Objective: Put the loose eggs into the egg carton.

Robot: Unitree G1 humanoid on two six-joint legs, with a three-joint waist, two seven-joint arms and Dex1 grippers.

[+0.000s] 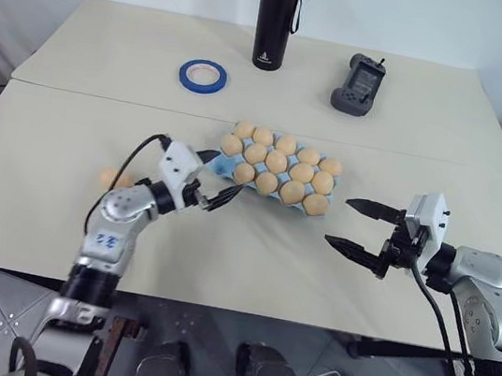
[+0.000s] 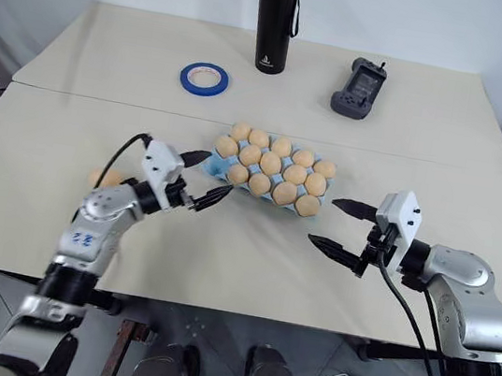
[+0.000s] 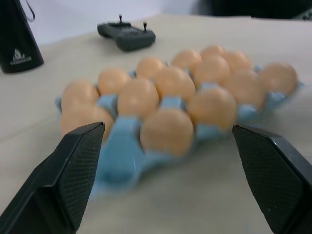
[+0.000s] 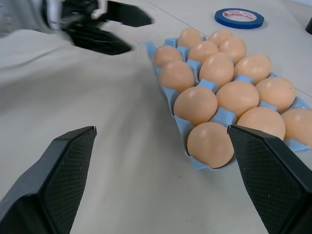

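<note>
One loose egg (image 1: 113,177) sits half hidden behind the left arm, left of the blue carton (image 1: 276,175) packed with tan eggs. Left gripper (image 1: 218,177) and right gripper (image 1: 355,226) flank the carton, fingers spread, empty.

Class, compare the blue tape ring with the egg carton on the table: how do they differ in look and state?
The tape ring is dark blue, round and flat with an open middle that holds nothing; the egg carton is light blue, moulded into cups and full of tan eggs but for one empty cup. The ring lies on the far table near the black bottle; the carton lies on the near one, between the two grippers. Both are blue and lie untouched.
</note>
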